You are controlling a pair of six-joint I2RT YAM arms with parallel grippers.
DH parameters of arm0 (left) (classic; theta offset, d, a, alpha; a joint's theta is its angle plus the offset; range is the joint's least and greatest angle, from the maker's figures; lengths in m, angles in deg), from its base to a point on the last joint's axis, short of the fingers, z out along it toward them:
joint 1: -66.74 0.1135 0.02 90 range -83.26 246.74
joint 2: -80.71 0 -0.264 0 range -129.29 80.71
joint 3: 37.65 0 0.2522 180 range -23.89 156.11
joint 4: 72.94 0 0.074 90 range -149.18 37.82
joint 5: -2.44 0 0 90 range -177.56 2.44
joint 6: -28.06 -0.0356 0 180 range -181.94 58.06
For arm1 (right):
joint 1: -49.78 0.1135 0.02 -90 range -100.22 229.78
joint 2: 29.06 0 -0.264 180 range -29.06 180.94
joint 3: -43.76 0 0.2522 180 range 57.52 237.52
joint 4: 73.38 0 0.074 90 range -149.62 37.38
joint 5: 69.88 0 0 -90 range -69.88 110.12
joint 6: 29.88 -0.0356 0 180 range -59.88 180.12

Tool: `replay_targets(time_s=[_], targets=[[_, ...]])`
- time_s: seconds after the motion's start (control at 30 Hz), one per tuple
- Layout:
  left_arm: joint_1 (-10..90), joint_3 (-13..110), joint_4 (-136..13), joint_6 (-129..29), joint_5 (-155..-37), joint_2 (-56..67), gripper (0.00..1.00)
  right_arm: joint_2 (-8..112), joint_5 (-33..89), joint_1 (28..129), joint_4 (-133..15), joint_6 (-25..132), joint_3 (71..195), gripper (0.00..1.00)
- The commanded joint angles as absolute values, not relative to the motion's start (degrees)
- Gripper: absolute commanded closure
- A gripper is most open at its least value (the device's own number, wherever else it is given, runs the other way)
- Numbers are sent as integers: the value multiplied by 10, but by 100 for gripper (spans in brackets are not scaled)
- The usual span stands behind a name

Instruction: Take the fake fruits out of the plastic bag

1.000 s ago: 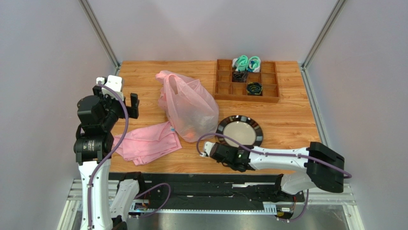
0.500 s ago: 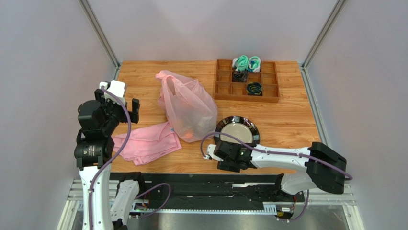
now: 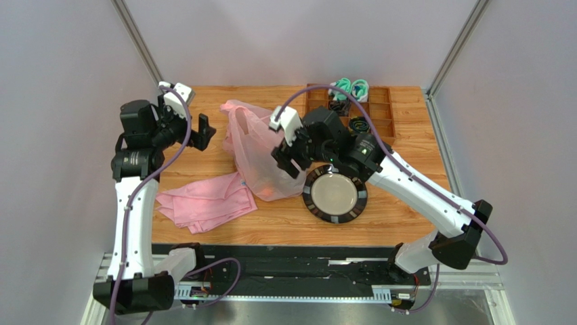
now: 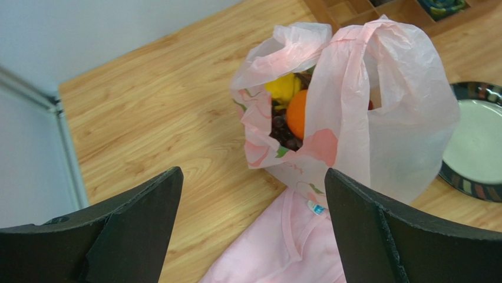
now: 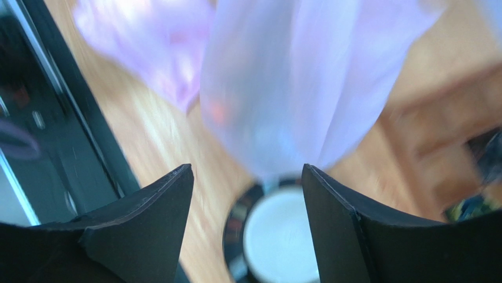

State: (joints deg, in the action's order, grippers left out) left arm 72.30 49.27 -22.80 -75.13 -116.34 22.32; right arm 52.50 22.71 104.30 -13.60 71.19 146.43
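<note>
While left gripper (image 3: 205, 131) & right gripper (image 3: 286, 157) both hang released, nothing btwn the jaws, the pink plastic bag (image 3: 264, 156) sits on the counter (image 3: 406, 183), long axis approx 11-to-5 o'clock in top view. Its mouth opens twd 9 o'clock, facing left gripper; orange (image 4: 297, 113), lemon (image 4: 281, 88) & grapes (image 4: 287, 134) show inside. Right gripper is just beside bag's 3 o'clock flank, but left prob has the straighter way in.
</note>
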Motion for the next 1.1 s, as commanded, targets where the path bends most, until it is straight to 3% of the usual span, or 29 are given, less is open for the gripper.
replay_targets(time_s=[0.0, 0.23, 0.47, 0.57, 0.67, 0.87, 0.9, 0.97, 1.07], targets=[[720, 547, -269, -807, -1268, 151, 1, 602, 240, 1045, -203, 705, 1584, 27], [712, 617, -278, -840, -1296, 48, 2, 720, 247, 1039, -234, 744, 1711, 24], [684, 633, -290, -864, -1313, -13, 6, 797, 162, 1037, -269, 753, 1763, 24], [672, 638, -296, -868, -1315, -30, 12, 812, 117, 1029, -282, 754, 1775, 28], [669, 650, -301, -859, -1306, -44, 22, 816, 114, 1018, -283, 753, 1793, 29], [670, 649, -332, -820, -1290, -58, 55, 830, 249, 990, -271, 683, 1821, 23], [669, 649, -335, -815, -1284, -58, 72, 840, 257, 989, -269, 677, 1829, 23], [670, 651, -336, -794, -1250, -58, 96, 868, 262, 989, -267, 658, 1850, 24], [669, 644, -342, -767, -1201, -45, 100, 901, 267, 989, -267, 635, 1880, 24]])
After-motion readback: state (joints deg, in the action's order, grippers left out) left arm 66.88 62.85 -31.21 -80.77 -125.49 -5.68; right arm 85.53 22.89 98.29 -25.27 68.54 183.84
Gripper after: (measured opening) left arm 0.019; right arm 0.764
